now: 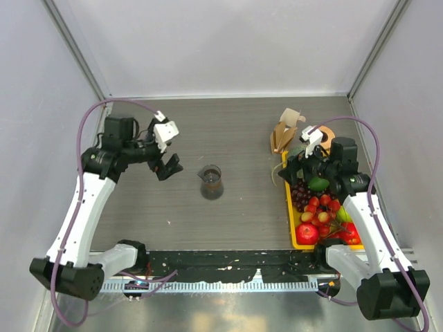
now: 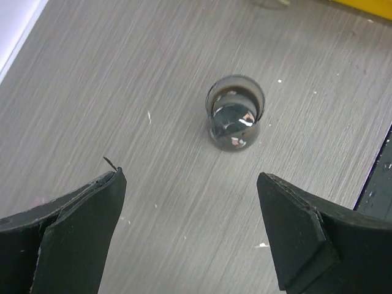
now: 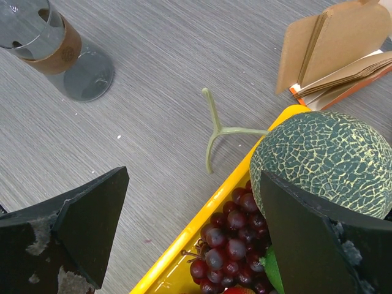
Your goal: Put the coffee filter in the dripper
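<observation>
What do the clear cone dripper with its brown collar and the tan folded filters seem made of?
Dripper: probably glossy glass, see-through with bright glints. Collar: matte, perhaps leather or cork, with a stamped mark. Filters: matte brown paper, thin creased sheets.

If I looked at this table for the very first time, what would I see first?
The bright yellow tray at the right of the table catches the eye first, heaped with a netted green melon and dark grapes. Next is the little glass dripper standing alone mid-table. A bunch of brown paper filters sits just behind the tray.
</observation>
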Robot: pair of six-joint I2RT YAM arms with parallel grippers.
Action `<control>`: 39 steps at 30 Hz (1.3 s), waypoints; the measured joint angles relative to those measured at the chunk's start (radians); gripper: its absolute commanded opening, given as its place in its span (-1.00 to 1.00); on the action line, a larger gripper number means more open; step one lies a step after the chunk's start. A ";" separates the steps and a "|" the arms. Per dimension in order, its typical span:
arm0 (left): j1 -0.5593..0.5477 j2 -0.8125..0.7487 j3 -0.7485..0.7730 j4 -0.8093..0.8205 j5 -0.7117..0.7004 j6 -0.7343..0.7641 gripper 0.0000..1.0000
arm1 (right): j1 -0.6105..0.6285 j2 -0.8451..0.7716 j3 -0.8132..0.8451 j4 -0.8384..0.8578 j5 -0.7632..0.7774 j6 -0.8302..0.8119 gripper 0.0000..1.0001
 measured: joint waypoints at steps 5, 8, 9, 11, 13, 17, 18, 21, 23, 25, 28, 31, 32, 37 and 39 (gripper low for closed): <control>0.095 -0.088 -0.139 0.052 0.030 -0.077 0.98 | -0.001 -0.010 0.028 -0.018 0.039 -0.005 0.91; 0.112 -0.095 -0.215 0.072 0.036 -0.114 0.99 | -0.032 -0.005 0.103 -0.055 0.058 -0.021 0.91; 0.113 -0.097 -0.237 0.079 0.037 -0.121 0.98 | -0.066 0.007 0.148 -0.072 0.050 -0.027 0.91; 0.113 -0.106 -0.271 0.093 0.039 -0.139 0.98 | -0.159 0.056 0.262 -0.101 0.038 -0.037 0.91; 0.113 -0.122 -0.296 0.103 0.046 -0.156 0.99 | -0.259 0.142 0.403 -0.118 0.012 -0.045 0.91; 0.113 -0.140 -0.302 0.130 0.067 -0.187 0.98 | -0.386 0.349 0.628 -0.132 -0.042 -0.045 0.91; 0.113 -0.142 -0.302 0.138 0.074 -0.196 0.98 | -0.408 0.418 0.676 -0.134 -0.053 -0.040 0.91; 0.113 -0.140 -0.302 0.150 0.090 -0.220 0.98 | -0.443 0.605 0.777 -0.143 -0.073 -0.017 0.91; 0.113 -0.139 -0.302 0.155 0.101 -0.235 0.99 | -0.455 0.738 0.827 -0.150 -0.068 0.005 0.91; 0.113 -0.136 -0.302 0.161 0.114 -0.251 0.98 | -0.460 0.853 0.861 -0.157 -0.052 0.023 0.91; 0.113 -0.128 -0.303 0.168 0.126 -0.264 0.98 | -0.460 0.992 0.912 -0.174 -0.013 0.039 0.91; 0.113 -0.124 -0.305 0.169 0.130 -0.273 0.99 | -0.463 1.086 0.957 -0.177 0.021 0.056 0.91; 0.113 -0.122 -0.306 0.169 0.132 -0.274 0.98 | -0.463 1.104 0.962 -0.178 0.033 0.060 0.91; 0.113 -0.113 -0.322 0.176 0.133 -0.274 0.98 | -0.464 1.165 0.991 -0.176 0.081 0.080 0.91; 0.113 -0.106 -0.324 0.176 0.133 -0.274 0.98 | -0.464 1.194 1.011 -0.175 0.097 0.081 0.91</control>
